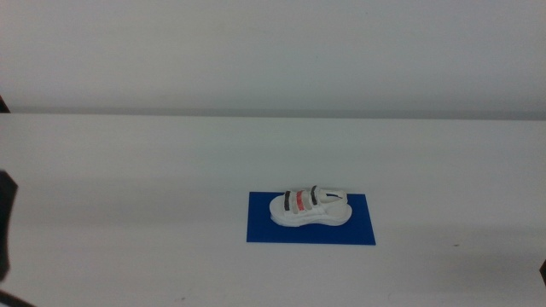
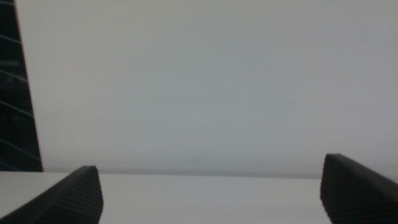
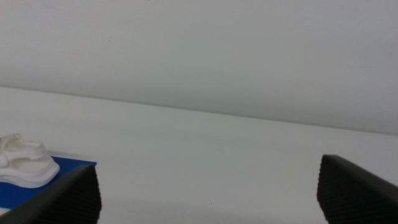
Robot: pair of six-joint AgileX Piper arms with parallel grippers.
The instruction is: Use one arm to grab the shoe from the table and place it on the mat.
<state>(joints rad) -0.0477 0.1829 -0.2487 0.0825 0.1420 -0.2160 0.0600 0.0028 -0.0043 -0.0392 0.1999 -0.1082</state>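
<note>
The white shoe [image 1: 310, 207] with red and dark strap bands lies on its sole on the dark blue mat [image 1: 358, 228], on the white table [image 1: 171, 170]. In the right wrist view the shoe's white end [image 3: 25, 165] and a corner of the mat [image 3: 62, 171] show beyond my right gripper [image 3: 208, 199], whose jaws stand wide apart and hold nothing. My left gripper [image 2: 211, 196] is open too, facing bare table and wall. A dark piece of the left arm [image 1: 7, 226] shows at the left edge of the middle view, far from the shoe.
A grey wall [image 1: 273, 51] stands behind the table's far edge. A dark strip [image 2: 15, 93] runs along one side of the left wrist view.
</note>
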